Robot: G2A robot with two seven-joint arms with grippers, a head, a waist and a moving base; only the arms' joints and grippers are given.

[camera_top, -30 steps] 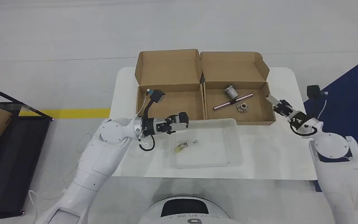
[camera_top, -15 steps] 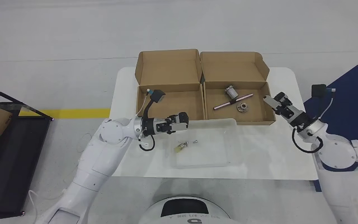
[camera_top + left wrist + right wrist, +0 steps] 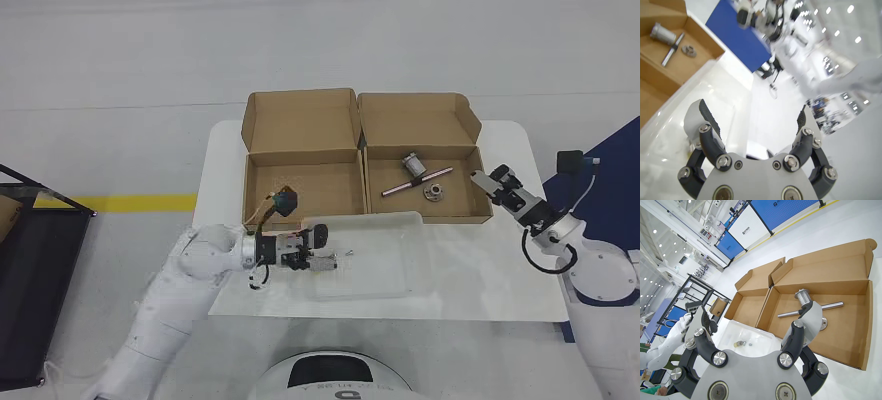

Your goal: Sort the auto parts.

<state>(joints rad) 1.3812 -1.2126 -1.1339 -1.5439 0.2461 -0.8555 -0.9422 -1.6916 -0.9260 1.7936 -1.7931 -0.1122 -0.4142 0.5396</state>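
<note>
— What is sitting on the white table (image 3: 480, 290)?
— Two open cardboard boxes are lying side by side toward its far side, the left box (image 3: 330, 180) and the right box (image 3: 468, 200). A clear tray (image 3: 390, 260) is resting just in front, seemingly touching them.

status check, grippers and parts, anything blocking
Left gripper open, over clear tray by the small yellowish part. Right gripper open, empty, at right box edge. Cylinder, rod and flange lie in that box. Nothing seen blocking.
</note>
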